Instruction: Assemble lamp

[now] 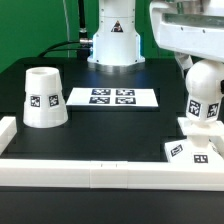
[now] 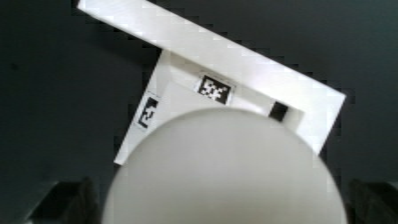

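The rounded white bulb (image 1: 203, 96) with tags on its neck stands upright between my open fingers at the exterior view's right. It rests on the flat square base (image 1: 190, 150). In the wrist view the bulb (image 2: 222, 165) fills the space between my dark fingers, with the gripper (image 2: 217, 208) open around it. The tagged base (image 2: 183, 105) lies beyond it. The tapered shade (image 1: 44, 97) stands mouth down on the black table, far off at the exterior view's left.
The marker board (image 1: 111, 97) lies flat at the table's middle back. A raised white rail (image 1: 100, 172) runs along the front and left edges, and it also shows in the wrist view (image 2: 214, 50) just past the base. The robot's pedestal (image 1: 113, 45) stands behind.
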Robot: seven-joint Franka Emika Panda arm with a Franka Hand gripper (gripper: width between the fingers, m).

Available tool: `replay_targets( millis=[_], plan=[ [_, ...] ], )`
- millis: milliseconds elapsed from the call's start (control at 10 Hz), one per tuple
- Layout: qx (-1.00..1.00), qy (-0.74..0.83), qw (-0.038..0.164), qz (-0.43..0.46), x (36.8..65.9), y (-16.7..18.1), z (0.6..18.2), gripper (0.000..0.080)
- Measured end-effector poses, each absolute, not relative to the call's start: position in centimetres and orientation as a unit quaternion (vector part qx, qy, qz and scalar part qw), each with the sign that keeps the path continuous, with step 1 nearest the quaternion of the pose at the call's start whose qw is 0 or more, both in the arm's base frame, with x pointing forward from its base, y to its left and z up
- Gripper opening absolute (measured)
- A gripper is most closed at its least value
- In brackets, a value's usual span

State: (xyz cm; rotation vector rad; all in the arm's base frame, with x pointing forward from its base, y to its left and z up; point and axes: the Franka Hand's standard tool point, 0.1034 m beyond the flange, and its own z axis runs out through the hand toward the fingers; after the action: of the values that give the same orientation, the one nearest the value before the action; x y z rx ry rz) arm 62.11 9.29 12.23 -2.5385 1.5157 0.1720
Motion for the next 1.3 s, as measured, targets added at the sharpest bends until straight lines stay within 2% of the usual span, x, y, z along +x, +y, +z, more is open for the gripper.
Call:
replay_targets(
  millis=[300, 600, 700, 1300],
  plan=[
    [-0.911, 0.399, 0.089, 0.051, 61.89, 9.23, 12.18, 0.0698],
    [-0.97, 0.233, 0.058, 0.047, 61.85, 9.19, 12.82, 0.0698],
    [-0.983, 0.171, 0.056, 0.04, 62.03, 9.28, 13.02, 0.0698],
    [-0.997, -0.031, 0.06, 0.029, 62.0, 9.09, 12.81, 0.0698]
  ],
)
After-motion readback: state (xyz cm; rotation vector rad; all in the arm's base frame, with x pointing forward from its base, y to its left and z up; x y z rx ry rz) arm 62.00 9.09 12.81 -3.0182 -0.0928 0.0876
